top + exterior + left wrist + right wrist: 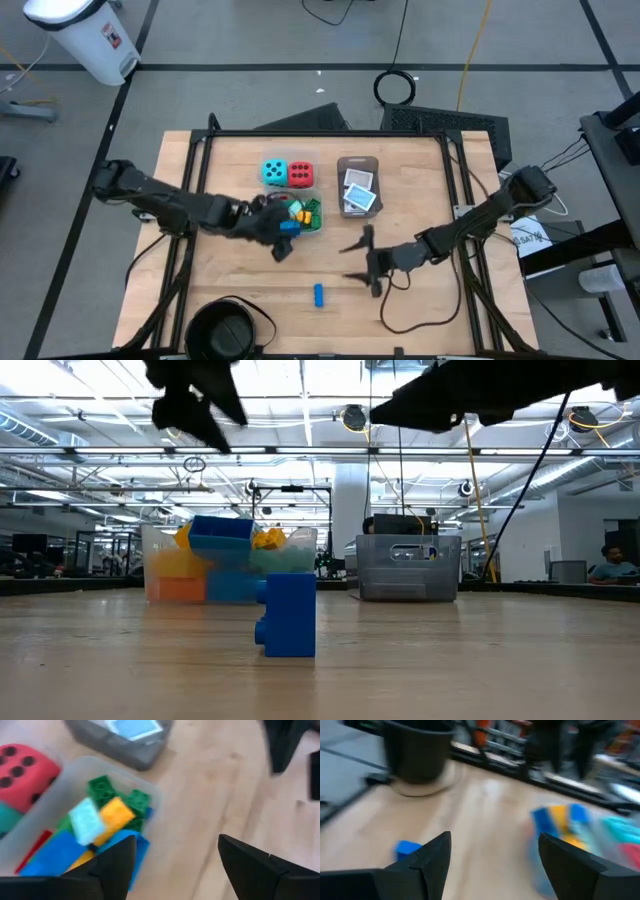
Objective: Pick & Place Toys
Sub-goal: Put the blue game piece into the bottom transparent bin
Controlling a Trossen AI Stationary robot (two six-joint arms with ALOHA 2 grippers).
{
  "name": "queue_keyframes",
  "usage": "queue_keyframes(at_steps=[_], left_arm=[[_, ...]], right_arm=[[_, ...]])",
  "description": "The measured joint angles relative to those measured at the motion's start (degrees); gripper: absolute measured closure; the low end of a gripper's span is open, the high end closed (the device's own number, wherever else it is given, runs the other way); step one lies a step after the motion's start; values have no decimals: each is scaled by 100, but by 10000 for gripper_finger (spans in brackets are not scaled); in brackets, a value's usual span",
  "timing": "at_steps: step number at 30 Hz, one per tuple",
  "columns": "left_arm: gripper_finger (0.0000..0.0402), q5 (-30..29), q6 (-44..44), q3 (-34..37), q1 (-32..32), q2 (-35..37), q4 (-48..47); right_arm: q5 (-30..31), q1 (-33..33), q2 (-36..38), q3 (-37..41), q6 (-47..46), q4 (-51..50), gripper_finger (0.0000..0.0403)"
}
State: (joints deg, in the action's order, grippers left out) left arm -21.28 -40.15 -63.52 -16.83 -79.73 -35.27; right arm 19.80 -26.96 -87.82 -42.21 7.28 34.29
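- Wooden table (240, 280), pale planks.
- Lying loose on it: single blue brick (318, 294).
- Resting on it: clear tub (312, 226) of bricks, grey tray (358, 163) of cards, black bowl (226, 330) at one edge.

The left arm reaches in from the table's left edge toward the middle, its left gripper (283, 240) held above the surface with fingers (112, 865) spread and nothing between them. The right arm comes from the right edge, its right gripper (362, 262) nearer the front edge, fingers (432, 855) apart, apparently empty.
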Motion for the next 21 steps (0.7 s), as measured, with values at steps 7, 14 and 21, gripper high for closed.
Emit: queue_keyframes(at_steps=[7,14,21], left_arm=[[128,17,-60,2,-388,-8,240],[128,25,-72,2,-377,-8,247],[128,19,49,2,-377,-6,247]], right_arm=[[-1201,0,-1287,-1339,647,-1295,138],[-1440,169,-2412,-3218,1753,-3549,138],[-2260,400,-2937,-3690,2353,-3797,139]])
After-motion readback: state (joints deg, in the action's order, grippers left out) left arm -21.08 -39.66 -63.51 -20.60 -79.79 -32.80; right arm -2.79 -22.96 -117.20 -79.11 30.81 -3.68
